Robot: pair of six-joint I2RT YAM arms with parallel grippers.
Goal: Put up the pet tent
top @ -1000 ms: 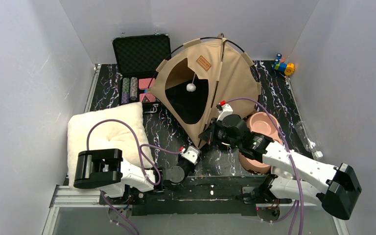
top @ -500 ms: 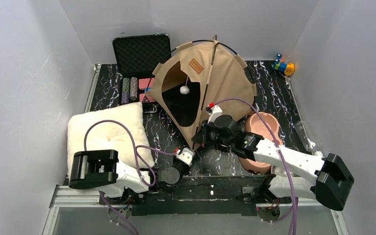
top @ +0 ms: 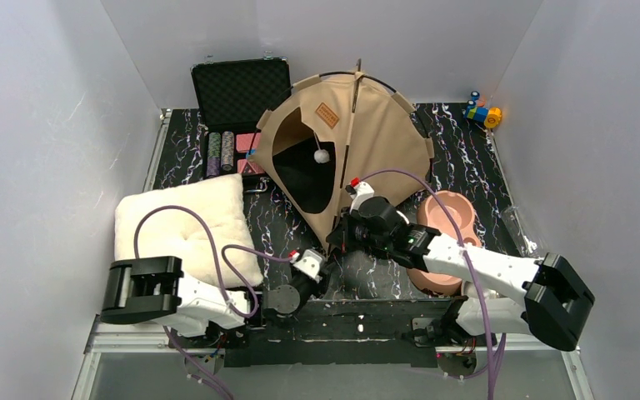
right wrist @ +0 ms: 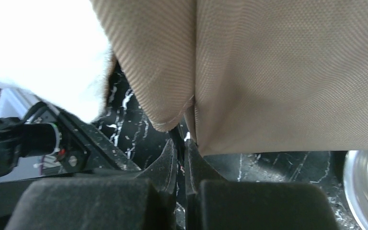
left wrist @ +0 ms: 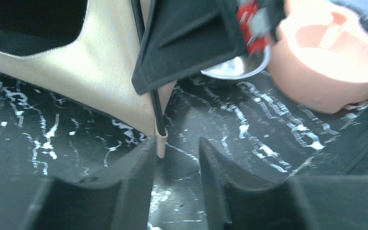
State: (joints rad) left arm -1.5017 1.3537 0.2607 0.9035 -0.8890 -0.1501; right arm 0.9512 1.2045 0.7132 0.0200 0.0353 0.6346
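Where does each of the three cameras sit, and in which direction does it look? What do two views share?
Top external: above, behind the bases, looking down at the pet tent; left arm, right arm show.
Left wrist: low, facing the tent's corner and pink bowl; left gripper below.
Right wrist: close against the canvas; right gripper pinches the black tent pole.
Shared: that tent corner.
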